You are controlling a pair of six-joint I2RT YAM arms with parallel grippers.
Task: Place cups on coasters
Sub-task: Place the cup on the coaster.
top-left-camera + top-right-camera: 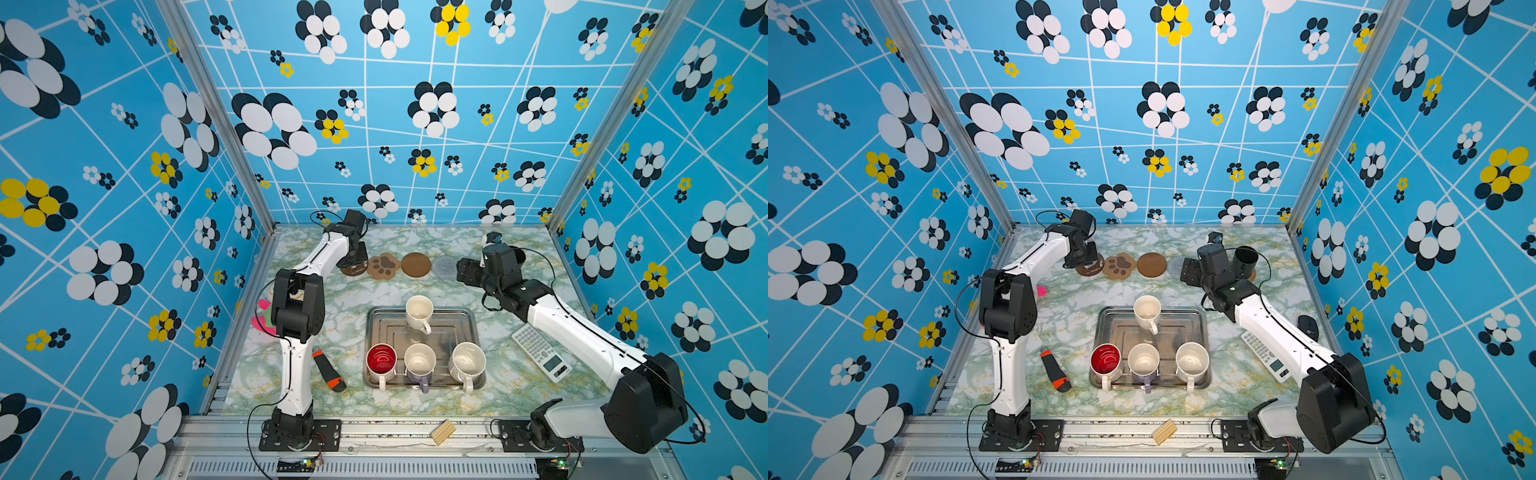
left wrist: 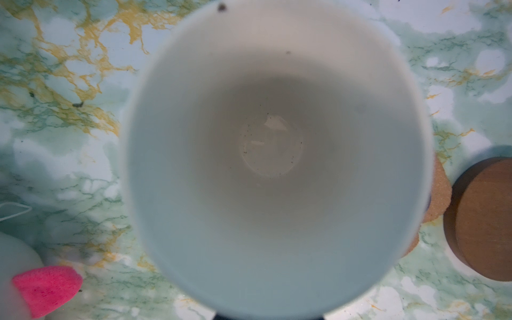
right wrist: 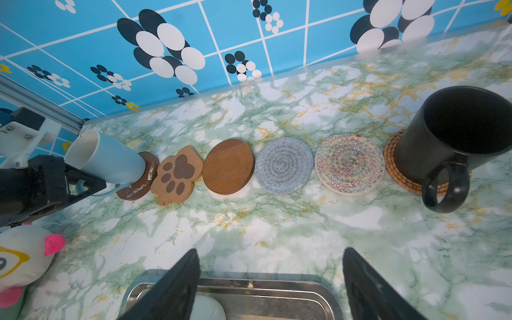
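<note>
Top views: see four mugs waiting in tray. Left wrist: looks down into light blue mug. Right wrist: finds left gripper pinching its handle at dark brown disc, right gripper spread, black mug on rattan coaster.

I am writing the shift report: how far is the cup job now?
Done: the black mug stands on the rattan coaster. In hand: the left gripper holds the light blue mug by its handle on the end brown disc. Left: four mugs wait in the tray, and four coasters are bare; the right gripper is open.
</note>
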